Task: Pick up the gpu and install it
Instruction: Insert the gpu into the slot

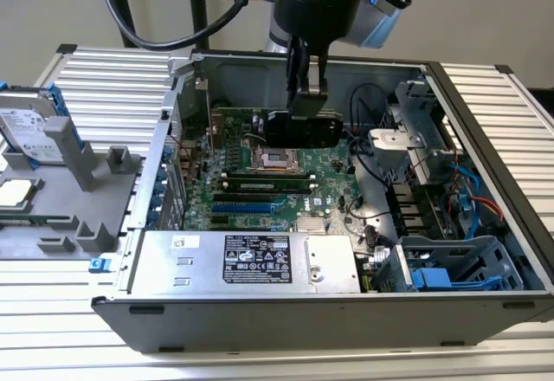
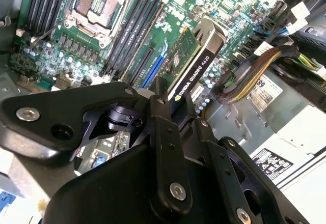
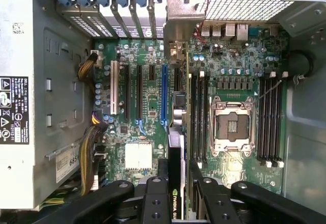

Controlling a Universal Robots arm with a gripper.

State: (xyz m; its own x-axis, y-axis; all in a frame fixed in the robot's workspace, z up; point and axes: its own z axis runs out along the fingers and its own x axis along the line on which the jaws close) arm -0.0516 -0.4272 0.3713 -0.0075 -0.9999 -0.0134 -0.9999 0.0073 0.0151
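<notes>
One tool (image 1: 309,104) grips the white-lettered gpu (image 2: 193,74) edge-on above the motherboard (image 3: 153,107).

You are working in a robotics lab cell rather than a home or office. A desktop computer case (image 1: 346,320) lies opened on a bench of ribbed aluminium slats (image 1: 104,74), its motherboard (image 1: 260,192) bare. At the exterior view's left a grey moulded fixture (image 1: 86,169) holds a hard drive (image 1: 30,130). Thick black cables (image 1: 130,22) hang by the robot arm (image 1: 320,0), against a plain pale wall (image 1: 493,13).
</notes>
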